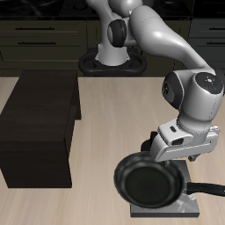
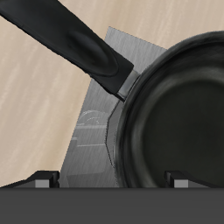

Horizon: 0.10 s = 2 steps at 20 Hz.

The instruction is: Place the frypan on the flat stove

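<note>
**Frypan over the flat stove, claw at its rim**

The frypan sits near the bench's front edge, above the flat stove, whose grey slab shows only as a strip past the pan's rim. Whether the pan rests on the slab or hangs just over it cannot be told. Its long black handle runs out sideways along the front edge. The claw sits at the back right of the pan's rim, with the arm rising behind it. In the wrist view the pan's dark bowl fills much of the frame, the handle crosses the wooden bench, and the stove's grey plate with faint ring marks lies under the rim. Two fingertips show wide apart; whether the claw pinches the rim cannot be told. A large dark brown box stands well apart on the bench.
</note>
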Tool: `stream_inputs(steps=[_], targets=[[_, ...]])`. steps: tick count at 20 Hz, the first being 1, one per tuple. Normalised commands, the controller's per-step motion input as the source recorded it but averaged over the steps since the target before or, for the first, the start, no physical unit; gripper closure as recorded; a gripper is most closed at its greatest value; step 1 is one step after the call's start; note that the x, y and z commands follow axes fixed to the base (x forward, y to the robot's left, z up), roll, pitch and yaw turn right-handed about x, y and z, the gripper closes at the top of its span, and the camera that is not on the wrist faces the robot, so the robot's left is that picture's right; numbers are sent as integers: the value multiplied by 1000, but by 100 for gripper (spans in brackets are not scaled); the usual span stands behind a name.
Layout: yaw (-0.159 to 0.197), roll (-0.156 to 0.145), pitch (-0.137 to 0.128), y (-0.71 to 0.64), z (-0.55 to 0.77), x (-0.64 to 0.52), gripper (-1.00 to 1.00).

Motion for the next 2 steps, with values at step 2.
stream_inputs(steps=[2], targets=[[-27, 111, 4, 265, 164, -417, -100]])
